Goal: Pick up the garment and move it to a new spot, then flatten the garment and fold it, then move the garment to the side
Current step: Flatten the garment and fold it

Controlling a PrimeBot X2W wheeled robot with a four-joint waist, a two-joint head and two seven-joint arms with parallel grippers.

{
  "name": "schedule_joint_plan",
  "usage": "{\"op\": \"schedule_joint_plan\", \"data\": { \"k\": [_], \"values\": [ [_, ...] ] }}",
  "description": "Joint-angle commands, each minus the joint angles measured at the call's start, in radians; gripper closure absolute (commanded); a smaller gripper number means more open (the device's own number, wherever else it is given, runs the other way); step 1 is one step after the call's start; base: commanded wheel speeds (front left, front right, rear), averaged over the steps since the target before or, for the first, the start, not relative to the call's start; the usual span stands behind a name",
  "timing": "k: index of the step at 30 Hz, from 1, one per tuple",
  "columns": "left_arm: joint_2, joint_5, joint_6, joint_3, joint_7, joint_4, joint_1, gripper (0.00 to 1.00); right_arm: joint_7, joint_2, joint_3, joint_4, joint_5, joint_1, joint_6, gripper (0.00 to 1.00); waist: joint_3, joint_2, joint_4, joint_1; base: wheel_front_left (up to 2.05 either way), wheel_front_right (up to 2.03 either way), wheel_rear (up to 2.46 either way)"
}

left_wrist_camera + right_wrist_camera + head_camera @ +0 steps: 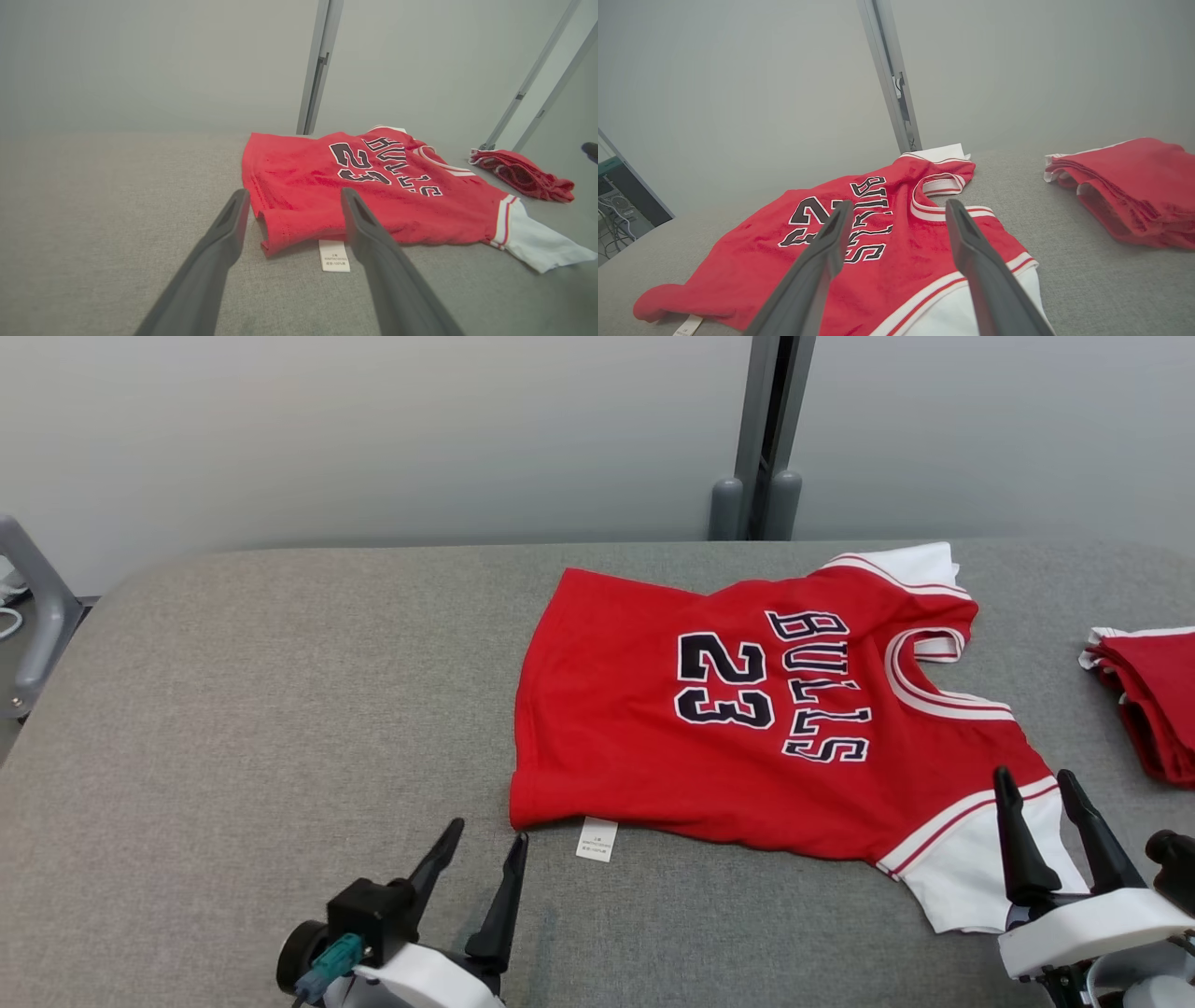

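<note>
A red jersey (747,728) with white sleeves, "BULLS" and "23" lies spread flat on the grey table (280,691), collar toward the right. A white care label (597,839) sticks out under its near hem. My left gripper (485,840) is open, just in front of the hem's near-left corner (275,233), touching nothing. Open too, my right gripper (1036,784) hovers over the near white sleeve (971,868). In the right wrist view the jersey (859,242) lies beneath the spread fingers (966,242).
A second red garment (1153,695), folded in a stack, sits at the table's right edge (1125,186). A grey post (761,439) stands behind the table's far edge. A grey metal frame (33,607) is off the left end.
</note>
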Motion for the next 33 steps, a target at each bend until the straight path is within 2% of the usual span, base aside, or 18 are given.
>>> {"op": "schedule_joint_plan", "data": {
  "k": [1, 7, 13, 18, 28, 29, 30, 31, 32, 33],
  "values": [
    [0.005, 0.014, -0.005, -0.017, -0.003, 0.062, -0.035, 0.00, -0.006, -0.003, -0.002, -0.007, -0.004, 0.004, 0.000, 0.00, 0.020, -0.0001, -0.013, 0.0000, 0.00, 0.00, 0.00],
    [0.004, 0.054, 0.016, -0.067, -0.003, 0.320, -0.175, 0.00, -0.006, -0.006, 0.012, -0.021, 0.004, -0.021, 0.000, 0.00, 0.077, -0.0001, -0.055, 0.0000, 0.00, 0.00, 0.00],
    [0.004, 0.101, 0.021, -0.086, -0.003, 0.493, -0.289, 0.00, -0.006, -0.005, 0.011, -0.021, 0.013, -0.038, 0.000, 0.00, 0.116, -0.0001, -0.092, 0.0000, 0.00, 0.00, 0.00],
    [0.005, 0.106, 0.007, -0.076, -0.003, 0.541, -0.332, 0.00, -0.006, 0.000, 0.005, -0.024, 0.016, -0.043, 0.000, 0.00, 0.132, -0.0001, -0.105, 0.0000, 0.00, 0.00, 0.00],
    [0.004, 0.067, -0.016, -0.081, -0.003, 0.537, -0.352, 0.00, -0.006, 0.004, 0.008, -0.019, 0.007, -0.052, 0.000, 0.00, 0.146, -0.0001, -0.104, 0.0000, 0.00, 0.00, 0.00],
    [0.004, 0.054, -0.020, -0.085, -0.003, 0.537, -0.352, 0.10, -0.006, 0.004, 0.009, -0.018, 0.006, -0.053, 0.000, 0.00, 0.148, -0.0001, -0.102, 0.0000, 0.00, 0.00, 0.00],
    [0.005, 0.043, -0.021, -0.090, -0.003, 0.542, -0.353, 0.51, -0.006, 0.004, 0.009, -0.016, 0.006, -0.054, 0.000, 0.00, 0.148, -0.0001, -0.101, 0.0000, 0.00, 0.00, 0.00],
    [0.004, 0.038, -0.026, -0.098, -0.003, 0.547, -0.355, 0.78, -0.006, 0.005, 0.009, -0.014, 0.004, -0.054, 0.000, 0.00, 0.148, -0.0001, -0.100, 0.0000, 0.00, 0.00, 0.00],
    [0.004, 0.033, -0.029, -0.107, -0.003, 0.550, -0.359, 1.00, -0.006, 0.005, 0.008, -0.013, 0.003, -0.055, 0.000, 0.00, 0.148, -0.0001, -0.098, 0.0000, 0.00, 0.00, 0.00],
    [0.004, 0.027, -0.028, -0.114, -0.003, 0.552, -0.361, 1.00, -0.006, 0.006, 0.008, -0.011, 0.003, -0.055, 0.000, 0.00, 0.148, -0.0001, -0.095, 0.0000, 0.00, 0.00, 0.00]
  ]
}}
